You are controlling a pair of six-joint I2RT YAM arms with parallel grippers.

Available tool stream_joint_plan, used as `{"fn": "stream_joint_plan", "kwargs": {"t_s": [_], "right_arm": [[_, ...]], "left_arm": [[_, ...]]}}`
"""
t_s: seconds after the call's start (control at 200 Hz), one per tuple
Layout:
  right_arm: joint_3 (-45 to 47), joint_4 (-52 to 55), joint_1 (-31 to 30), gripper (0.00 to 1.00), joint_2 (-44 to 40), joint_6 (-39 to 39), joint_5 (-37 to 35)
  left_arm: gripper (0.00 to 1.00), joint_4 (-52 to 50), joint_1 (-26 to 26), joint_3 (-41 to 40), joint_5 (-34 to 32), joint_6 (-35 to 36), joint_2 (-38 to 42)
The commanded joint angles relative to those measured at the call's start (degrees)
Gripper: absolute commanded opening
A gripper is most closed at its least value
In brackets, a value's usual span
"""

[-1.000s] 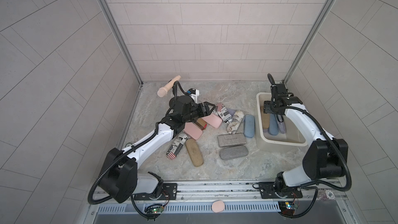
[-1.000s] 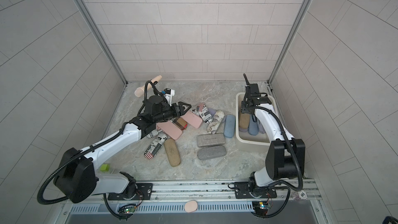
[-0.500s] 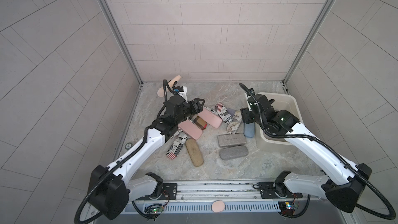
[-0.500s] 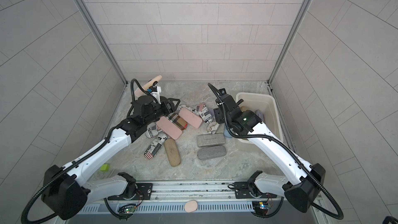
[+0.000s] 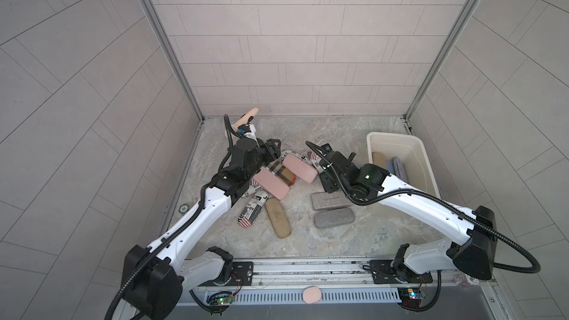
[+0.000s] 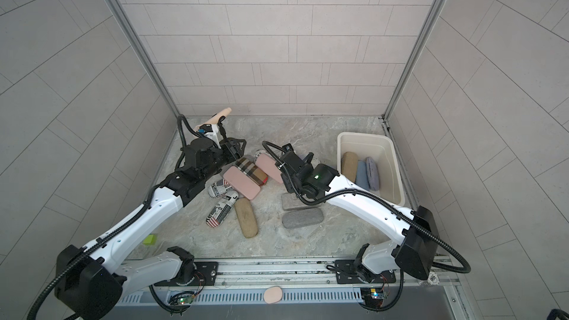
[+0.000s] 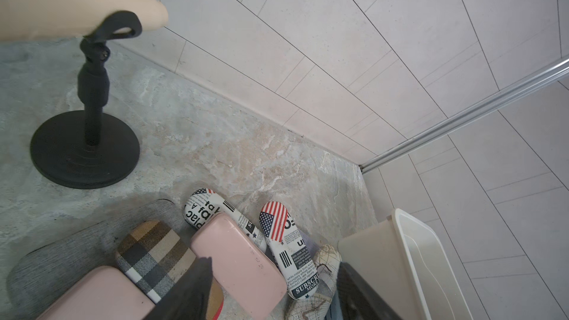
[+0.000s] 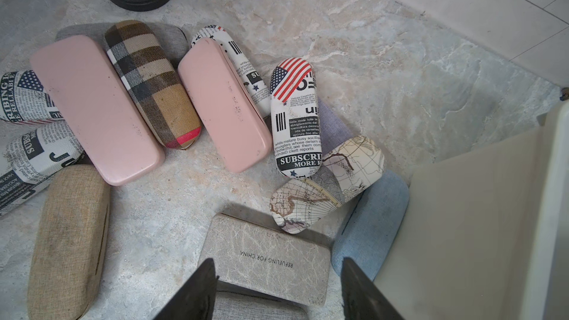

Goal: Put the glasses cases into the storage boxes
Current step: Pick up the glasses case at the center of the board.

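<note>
Marbled table (image 5: 338,241) boxed by pale tiled walls (image 5: 292,56) on three sides — my left tool (image 7: 275,263) and right tool (image 8: 278,261), both parted and holding nothing, hang over the glasses cases (image 5: 271,184) heaped mid-table, three more in the storage box (image 5: 391,133) by the right wall — open table nearest the rail (image 5: 308,264).

Cream tub (image 5: 391,134) upright, three cases (image 6: 350,164) lying inside; loose cases (image 5: 271,184) clustered just outside, some overlapping.

Both top views looked steeply down from high at the near edge onto the whole marbled stone tabletop (image 5: 354,241). Each wrist camera hung close over it, sharing the beige plaid fabric case (image 7: 151,250) (image 8: 147,81).
</note>
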State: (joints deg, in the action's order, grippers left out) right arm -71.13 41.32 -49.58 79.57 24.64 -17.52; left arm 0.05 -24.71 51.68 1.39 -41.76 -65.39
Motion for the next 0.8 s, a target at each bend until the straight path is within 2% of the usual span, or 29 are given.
{"fn": "stream_joint_plan", "kwargs": {"t_s": [0.0,0.25,0.48,0.795], "right_arm": [[-0.1,-1.4,-1.7,0.65,1.0,5.3,-1.2],[0.3,-3.3,-7.1,0.66,4.8,8.7,-1.3],[1.2,-7.6,-11.7,0.74,9.0,10.4,-0.1],[-1.4,-12.3,-17.2,0.78,20.3,11.6,4.3]], "left_arm": [[0.71,-0.2,0.5,0.0,-1.0,-0.9,1.0],[0.71,0.3,1.0,0.0,-0.2,-0.9,1.1],[0.7,0.4,1.6,-0.3,-0.6,-1.4,1.2],[0.7,0.3,3.5,-0.3,0.3,-2.8,0.8]]}}
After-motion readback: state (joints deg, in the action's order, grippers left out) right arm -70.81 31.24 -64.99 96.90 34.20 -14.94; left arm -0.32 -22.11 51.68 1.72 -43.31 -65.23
